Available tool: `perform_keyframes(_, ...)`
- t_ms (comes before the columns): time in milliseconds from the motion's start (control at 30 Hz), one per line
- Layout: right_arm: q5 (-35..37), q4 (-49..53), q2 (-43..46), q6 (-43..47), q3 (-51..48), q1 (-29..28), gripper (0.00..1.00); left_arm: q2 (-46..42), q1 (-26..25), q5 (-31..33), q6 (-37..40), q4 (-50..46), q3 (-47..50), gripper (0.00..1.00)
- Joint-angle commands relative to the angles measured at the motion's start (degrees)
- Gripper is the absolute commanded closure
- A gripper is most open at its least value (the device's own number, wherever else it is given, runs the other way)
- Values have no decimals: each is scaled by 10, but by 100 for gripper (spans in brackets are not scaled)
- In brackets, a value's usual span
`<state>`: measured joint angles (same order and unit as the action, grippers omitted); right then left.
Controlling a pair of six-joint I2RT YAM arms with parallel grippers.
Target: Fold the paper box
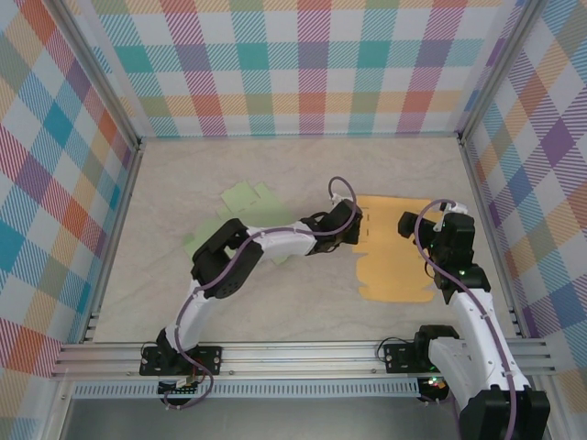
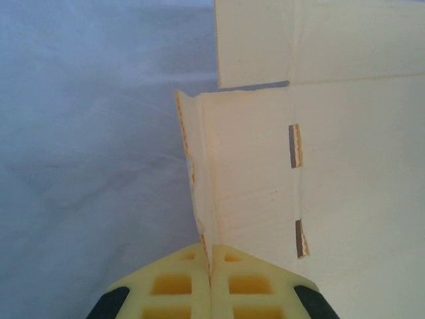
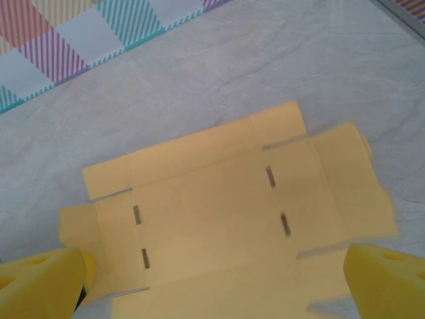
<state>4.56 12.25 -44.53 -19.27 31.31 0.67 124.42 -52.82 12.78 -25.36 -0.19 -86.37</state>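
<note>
On the pale surface (image 1: 275, 312), right of centre, the paper box (image 1: 396, 270) lies as a flat yellow blank, its long axis running near to far. It looks light, thin, easily creased and apt to slide, so the flaps and edges are the best places to hold it. Its left side flap (image 2: 192, 166) stands upright, clamped in the left pincer (image 2: 211, 262). The right pincer (image 3: 214, 279) hangs above with its fingers wide apart, holding nothing.

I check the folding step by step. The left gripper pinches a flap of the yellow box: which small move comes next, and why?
Probably the left gripper should pull the box by the flap to the left, toward the middle of the table: its jaws are shut on the flap's edge, the flap stands raised, and the rest of the paper box lies flat.
</note>
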Motion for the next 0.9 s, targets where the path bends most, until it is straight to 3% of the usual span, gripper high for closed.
perform_keyframes(0, -52, -39, -6, 6, 4, -3, 0, -94, 22, 23, 186, 65, 68, 100)
perform_keyframes(133, -115, -37, -41, 27, 35, -3, 0, -167, 54, -38, 320, 158, 174, 100)
perform_keyframes(300, -149, -38, -102, 52, 70, 2, 0, -222, 104, -106, 389, 218, 258, 100)
perform_keyframes(467, -236, -86, -155, 50, 69, 27, 0, -254, 146, -170, 384, 256, 303, 100)
perform_keyframes(700, -378, -150, -212, 34, 35, 73, 0, -273, 170, -191, 359, 302, 335, 100)
perform_keyframes(867, -380, -153, -264, 38, 24, 78, 2, -273, 178, -200, 342, 317, 339, 100)
